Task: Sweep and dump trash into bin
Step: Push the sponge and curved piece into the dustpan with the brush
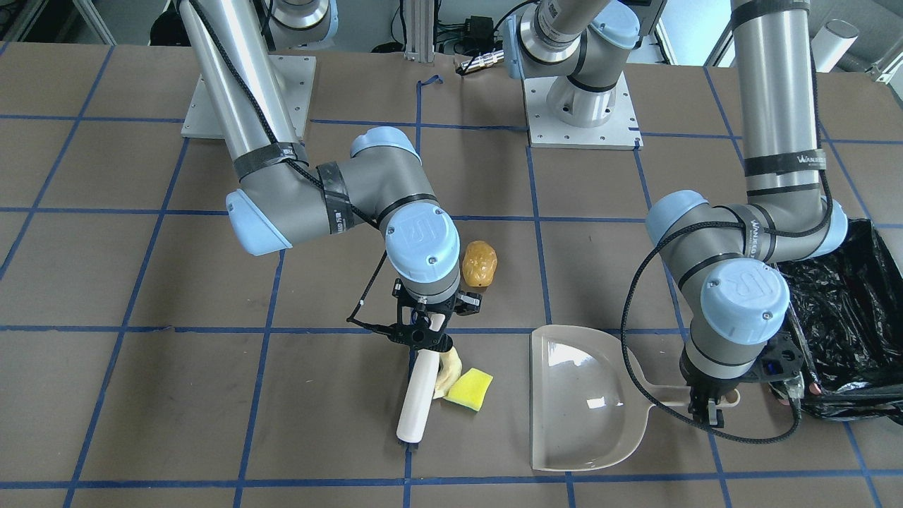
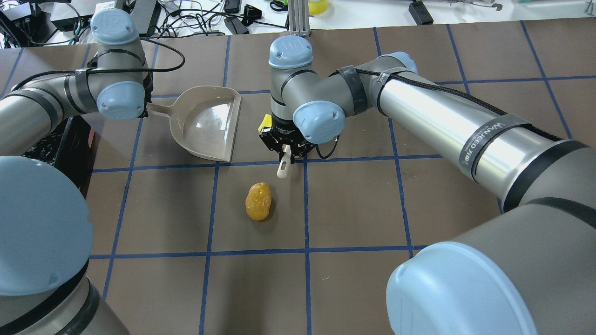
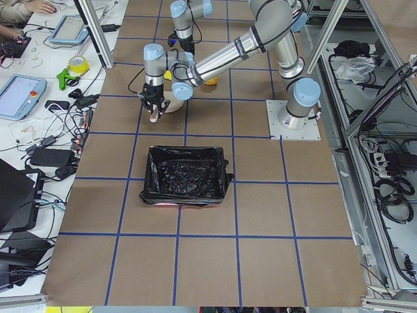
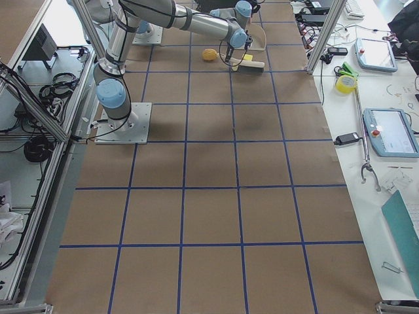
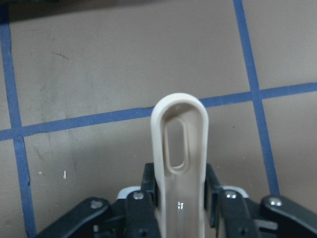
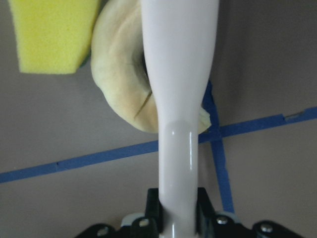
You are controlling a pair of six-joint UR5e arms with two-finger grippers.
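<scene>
My right gripper [image 1: 423,331] is shut on a white brush handle [image 1: 417,398], which lies low over the table. The brush touches the pale cream crescent [image 1: 451,370], and the yellow-green sponge wedge [image 1: 469,388] lies just beyond it. Both show in the right wrist view, the crescent [image 6: 124,84] against the handle [image 6: 178,74], the sponge [image 6: 52,34] beside it. The orange-brown potato lump [image 1: 480,263] lies apart, nearer the robot. My left gripper [image 1: 709,409] is shut on the handle [image 5: 178,163] of the beige dustpan [image 1: 582,398]. The black-lined bin [image 1: 864,240] stands beside my left arm.
The dustpan's open mouth faces the sponge, with a short gap of brown table between them. Blue tape lines grid the table. The arm base plates [image 1: 582,120] sit at the robot's side. The bin [image 3: 151,171] shows empty in the exterior left view.
</scene>
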